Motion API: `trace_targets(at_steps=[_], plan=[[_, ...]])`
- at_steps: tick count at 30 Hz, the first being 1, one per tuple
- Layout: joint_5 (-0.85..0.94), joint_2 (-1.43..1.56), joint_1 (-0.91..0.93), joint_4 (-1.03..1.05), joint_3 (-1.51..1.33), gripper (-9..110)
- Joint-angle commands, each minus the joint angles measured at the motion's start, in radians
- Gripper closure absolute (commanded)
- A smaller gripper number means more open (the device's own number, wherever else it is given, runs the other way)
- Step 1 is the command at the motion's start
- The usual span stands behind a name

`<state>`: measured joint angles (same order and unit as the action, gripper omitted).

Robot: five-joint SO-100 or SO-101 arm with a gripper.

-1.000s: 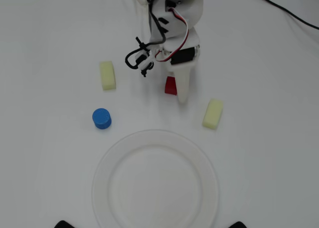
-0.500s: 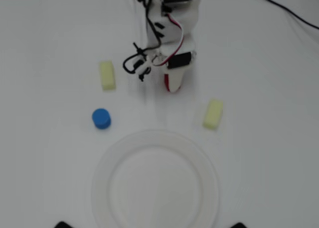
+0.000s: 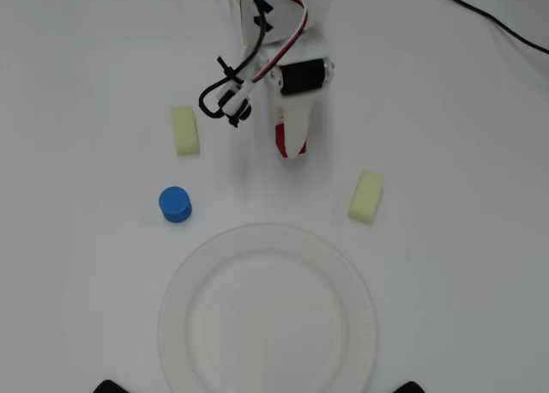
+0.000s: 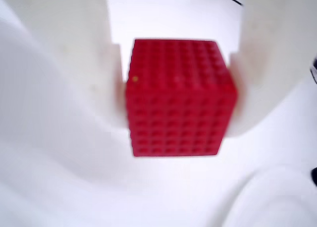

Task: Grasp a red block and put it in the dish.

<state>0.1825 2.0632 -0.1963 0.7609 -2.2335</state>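
The red block [image 3: 280,140] is a small studded red cube [image 4: 178,98], clamped between two white fingers [image 4: 96,83] in the wrist view. My gripper [image 3: 289,147] is shut on it; in the overhead view the upper finger hides most of the cube, leaving only a red sliver on its left side. The block appears lifted off the table. The dish [image 3: 173,320], a large white paper plate with a ribbed rim, lies below the gripper in the overhead view and holds nothing.
Two pale yellow oblong blocks lie on the white table, one at the left [image 3: 184,129] and one at the right [image 3: 366,196]. A blue cylinder [image 3: 175,204] stands left of the dish. A black cable [image 3: 489,15] crosses the top right corner.
The gripper has shut on the red block and drawn back toward the top of the overhead view with it, slightly leftward. The other objects have not moved.
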Motion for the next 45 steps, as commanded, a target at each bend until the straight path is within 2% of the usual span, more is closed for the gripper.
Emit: trace_targets(at_steps=[1, 7, 15, 19, 26, 36, 42, 45], plan=[[0.048, 0.094, 0.011, -0.072, 0.011, 101], [0.138, 0.000, 0.020, -0.253, 0.106, 101], [0.138, -0.466, 0.051, -0.255, 0.566, 101], [0.110, -0.637, 0.051, -0.244, 0.699, 101], [0.035, -0.758, 0.052, -0.245, 0.724, 101], [0.038, -0.802, 0.051, -0.245, 0.683, 99], [0.040, -0.758, 0.063, -0.244, 0.658, 85], [0.038, -0.715, 0.067, -0.235, 0.637, 82]])
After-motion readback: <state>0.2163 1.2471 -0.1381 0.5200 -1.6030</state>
